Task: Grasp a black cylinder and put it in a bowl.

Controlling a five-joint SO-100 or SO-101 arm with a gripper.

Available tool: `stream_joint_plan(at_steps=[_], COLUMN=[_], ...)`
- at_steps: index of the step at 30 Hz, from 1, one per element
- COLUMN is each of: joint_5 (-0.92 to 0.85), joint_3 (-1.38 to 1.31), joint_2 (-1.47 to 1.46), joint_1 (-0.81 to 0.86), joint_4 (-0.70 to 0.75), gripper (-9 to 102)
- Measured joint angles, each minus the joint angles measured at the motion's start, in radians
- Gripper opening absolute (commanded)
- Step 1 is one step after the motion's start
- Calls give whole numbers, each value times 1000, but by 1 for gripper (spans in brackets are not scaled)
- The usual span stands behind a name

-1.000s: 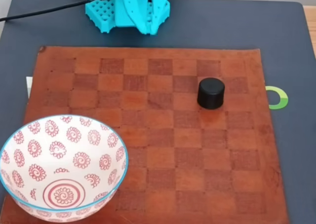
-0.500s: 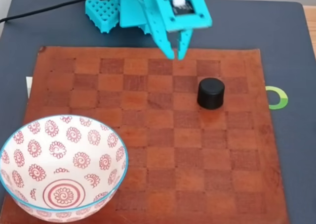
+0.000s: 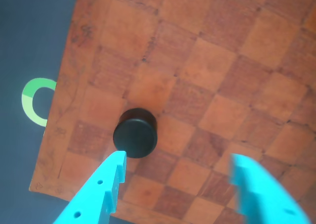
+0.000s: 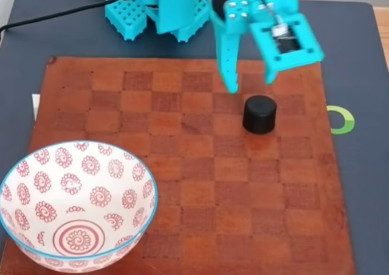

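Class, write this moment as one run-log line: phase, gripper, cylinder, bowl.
phase: approach | gripper: open, above board, holding nothing | black cylinder: upright on checkerboard, ungrasped | bowl: empty

In the fixed view, the bowl [image 4: 78, 207] just touches the left edge and ends above the bottom edge, so practically all of its blue rim is in the picture. The top edge cuts off the arm [image 4: 170, 5]. The brown checker mat [image 4: 200, 184] runs off the bottom edge.

In the wrist view, both fingers of the gripper [image 3: 180, 172] are cut off at the bottom, and the right finger [image 3: 259, 192] looks blurry. The mat [image 3: 207, 80] covers part of the green ring [image 3: 33, 100].
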Motion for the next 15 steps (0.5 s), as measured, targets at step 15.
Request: stream_joint_plan(at_steps=[15], joint_5=[124], joint_3=[0], joint_2=[-101], joint_1=[-124], joint_4=[-81], gripper=[37])
